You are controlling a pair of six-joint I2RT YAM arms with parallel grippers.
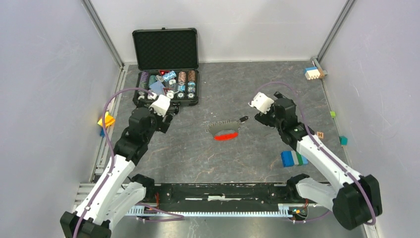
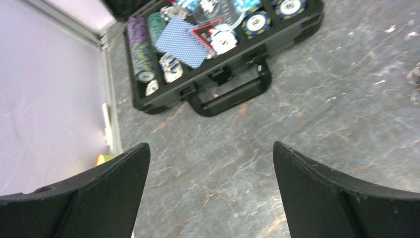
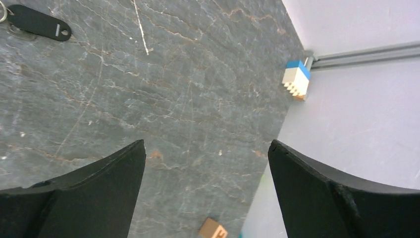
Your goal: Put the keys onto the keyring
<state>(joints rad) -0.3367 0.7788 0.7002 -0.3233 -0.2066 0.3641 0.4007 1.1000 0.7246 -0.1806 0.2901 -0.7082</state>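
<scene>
The keyring lies mid-table: a row of small metal rings along a fanned grey band, red at its lower edge. A flat black key rests at the row's right end; whether it is threaded on I cannot tell. My left gripper [image 1: 169,115] hangs open left of the keyring, near the case, with nothing between its fingers [image 2: 119,188]. A bit of the row of rings shows at that view's right edge. My right gripper [image 1: 262,117] is open and empty just right of the key. The key [image 3: 37,22] sits top left in the right wrist view.
An open black case [image 1: 166,87] of poker chips and cards stands at the back left. A blue-and-white block [image 1: 313,73] sits in the back right corner. Blue, green and white blocks [image 1: 293,158], a wooden cube [image 1: 320,134] and a teal cube [image 1: 343,140] lie right. A yellow-orange object [image 1: 106,120] is by the left wall.
</scene>
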